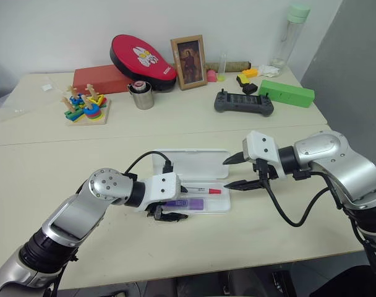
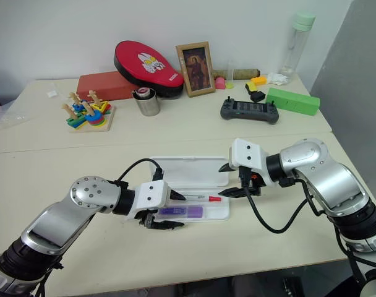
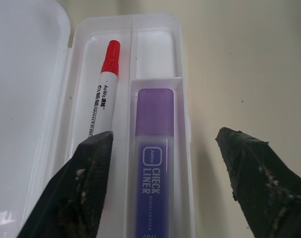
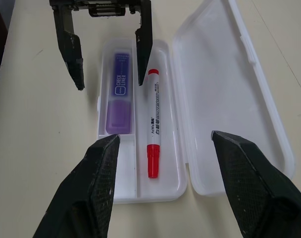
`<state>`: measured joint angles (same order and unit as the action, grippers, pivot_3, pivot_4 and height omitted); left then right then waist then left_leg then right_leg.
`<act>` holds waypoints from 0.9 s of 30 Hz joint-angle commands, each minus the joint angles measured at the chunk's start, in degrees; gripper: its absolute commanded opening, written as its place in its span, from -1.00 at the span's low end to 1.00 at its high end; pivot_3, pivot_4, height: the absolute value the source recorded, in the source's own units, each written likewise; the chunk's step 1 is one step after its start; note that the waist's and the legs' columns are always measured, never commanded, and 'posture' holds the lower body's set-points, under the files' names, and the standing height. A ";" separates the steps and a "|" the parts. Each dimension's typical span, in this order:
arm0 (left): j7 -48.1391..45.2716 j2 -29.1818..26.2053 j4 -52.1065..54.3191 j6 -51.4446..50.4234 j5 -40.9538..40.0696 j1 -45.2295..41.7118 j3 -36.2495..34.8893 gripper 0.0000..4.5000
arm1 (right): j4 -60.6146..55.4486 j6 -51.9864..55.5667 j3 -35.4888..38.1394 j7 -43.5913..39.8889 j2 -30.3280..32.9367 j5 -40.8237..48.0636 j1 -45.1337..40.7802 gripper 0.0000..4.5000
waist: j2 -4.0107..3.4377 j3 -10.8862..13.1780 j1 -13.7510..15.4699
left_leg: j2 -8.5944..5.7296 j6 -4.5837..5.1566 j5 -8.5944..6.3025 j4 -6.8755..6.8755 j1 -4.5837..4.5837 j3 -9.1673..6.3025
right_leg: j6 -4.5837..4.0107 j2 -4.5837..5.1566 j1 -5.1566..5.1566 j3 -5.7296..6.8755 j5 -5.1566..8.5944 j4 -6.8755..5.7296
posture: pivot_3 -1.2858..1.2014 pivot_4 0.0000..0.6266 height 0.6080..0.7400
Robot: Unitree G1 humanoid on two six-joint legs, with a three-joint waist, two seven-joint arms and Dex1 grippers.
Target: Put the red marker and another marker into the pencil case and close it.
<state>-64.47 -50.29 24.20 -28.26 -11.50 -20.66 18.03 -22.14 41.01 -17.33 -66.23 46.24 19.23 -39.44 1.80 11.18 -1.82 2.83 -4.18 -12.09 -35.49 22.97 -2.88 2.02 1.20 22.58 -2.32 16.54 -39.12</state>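
The pencil case [image 4: 229,94] lies open near the front edge of the table [image 1: 64,154], its lid [image 1: 191,162] folded flat toward the back and its tray toward the robot. Both pens are already in the tray: the red marker [image 4: 153,121] in the long compartment next to the hinge, the purple highlighter [image 3: 154,163] in the compartment along the tray's front wall. The left gripper [image 4: 108,47] hovers over the highlighter's end with its two black fingers spread wide and nothing between them; the highlighter looks settled flat in its slot. The right gripper [image 1: 239,172] hangs at the case's right end, fingers likewise parted and empty. What remains, as I judge it, is closing the lid. To do that well, the left gripper should first lift clear of the tray so the lid cannot trap a fingertip. Then one finger should catch the lid's far edge and swing it over the hinge, while the other gripper steadies the light tray against sliding. A final press along the front edge should seat the clasp.
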 commanded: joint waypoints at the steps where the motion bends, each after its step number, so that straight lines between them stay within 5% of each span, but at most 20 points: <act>1: -0.20 -0.28 2.03 -0.31 -1.57 -0.80 -3.02 0.99 | -1.12 0.03 1.48 0.18 0.16 0.55 -0.67 0.38 | 0.00 0.00 0.00 | 0.00 0.00 0.00 -0.01 0.00 0.00 | 0.00 0.00 -0.01 0.00 0.00 0.00 | 0.03 -0.52 1.00; 14: -1.39 -8.26 13.43 -12.23 -18.93 -0.03 -22.65 0.99 | 10.51 -2.66 4.14 3.63 1.28 -4.05 -2.76 0.38 | 0.01 0.01 -0.03 | 0.00 0.01 -0.01 -0.23 0.01 -0.02 | 0.27 0.01 -0.09 0.00 0.09 0.00 | 0.03 -0.52 1.00; 27: 5.90 -9.10 11.57 -16.03 -18.63 -13.46 -21.28 0.99 | 22.79 -5.70 5.97 9.46 -1.32 -8.14 -2.79 0.38 | 0.01 0.02 -0.03 | -0.02 0.02 -0.01 -0.35 -0.02 -0.03 | 0.36 0.00 -0.22 -0.03 0.00 0.05 | 0.03 -0.52 1.00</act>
<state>-59.63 -58.68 35.59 -44.51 -30.87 -32.96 -3.26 0.76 36.22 -14.02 -57.34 44.88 11.32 -41.59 1.81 11.20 -1.86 2.81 -4.16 -12.11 -35.84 22.95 -2.91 2.38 1.20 22.37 -2.35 16.53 -39.07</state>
